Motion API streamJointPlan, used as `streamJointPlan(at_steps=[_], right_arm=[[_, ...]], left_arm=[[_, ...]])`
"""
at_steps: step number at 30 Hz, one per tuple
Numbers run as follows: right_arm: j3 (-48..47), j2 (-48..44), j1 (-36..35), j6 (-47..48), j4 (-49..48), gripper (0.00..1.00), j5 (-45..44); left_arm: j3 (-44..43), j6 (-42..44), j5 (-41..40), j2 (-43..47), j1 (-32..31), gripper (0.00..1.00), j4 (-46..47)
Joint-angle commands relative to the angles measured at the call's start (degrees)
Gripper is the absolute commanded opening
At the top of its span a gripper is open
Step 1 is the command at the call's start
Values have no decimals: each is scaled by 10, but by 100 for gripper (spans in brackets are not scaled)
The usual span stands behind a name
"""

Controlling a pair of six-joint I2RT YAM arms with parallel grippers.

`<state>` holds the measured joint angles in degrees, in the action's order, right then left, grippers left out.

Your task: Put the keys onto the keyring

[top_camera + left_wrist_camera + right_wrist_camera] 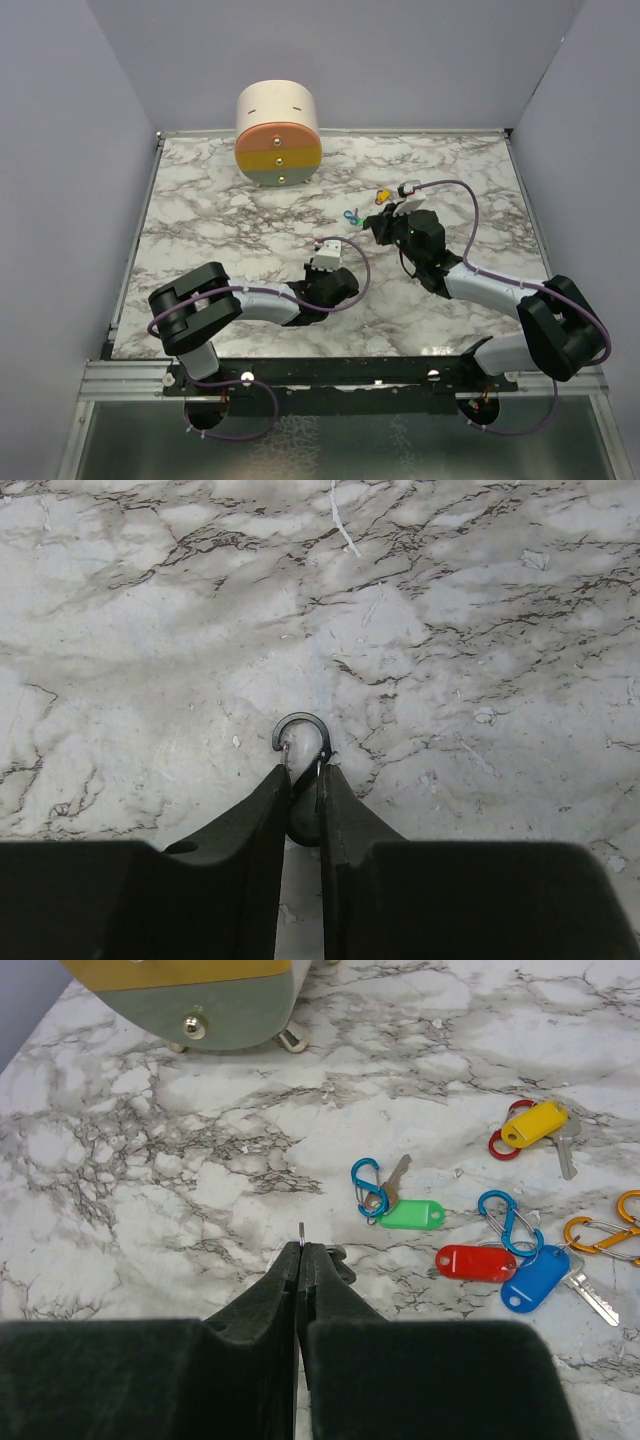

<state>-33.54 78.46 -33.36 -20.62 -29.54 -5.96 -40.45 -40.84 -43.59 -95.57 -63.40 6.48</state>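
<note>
Walls: left wall [60,150] and right wall [590,120] enclose the marble table [220,230] on both sides. A metal rail runs along the near edge by the arm bases.

Round drawer unit [278,135] stands at the far edge, well ahead and left of the right gripper [300,1250]. Between it and those fingers there is only bare marble. Bare marble also lies all round the left gripper [303,775], ahead and to both sides.

Left gripper: fingers drawn in, nipping the lower end of a dark keyring clip [302,742]. Its curved upper end sticks out past the tips, against the table.

Right gripper: fingers pressed together. A thin sliver [301,1228] shows at the seam; cannot tell what it is or whether it is held.

Keys, all flat on the marble ahead and right of the right gripper, none touching it:
- green key [412,1214], nearest, joined to a small blue clip [368,1186]
- red key [476,1262], further right
- blue key [536,1280], touching the red one, with a second blue clip [510,1222] above it
- yellow key [534,1124], farthest ahead, on a red ring [505,1140]
- orange clip [600,1235], at the right frame edge

In the top view the keys sit well apart from the left gripper, beyond it and to its right.
</note>
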Motion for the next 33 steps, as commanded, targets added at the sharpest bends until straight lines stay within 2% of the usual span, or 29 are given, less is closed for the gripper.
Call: streamJointPlan(at_steps=[1, 8, 18, 23, 33], right_arm=[[3, -2, 1, 9, 6, 1, -6], [-1, 12, 1, 33, 5, 1, 23], [-13, 31, 1, 44, 12, 1, 52], [-13, 24, 1, 43, 16, 1, 53], [-12, 18, 1, 42, 19, 1, 51]], left_arm=[[2, 8, 6, -5, -1, 10, -19], [4, 19, -5, 20, 0, 0, -28], [31, 39, -5, 80, 7, 0, -20], [29, 38, -2, 66, 9, 0, -19], [12, 33, 15, 21, 14, 7, -17]])
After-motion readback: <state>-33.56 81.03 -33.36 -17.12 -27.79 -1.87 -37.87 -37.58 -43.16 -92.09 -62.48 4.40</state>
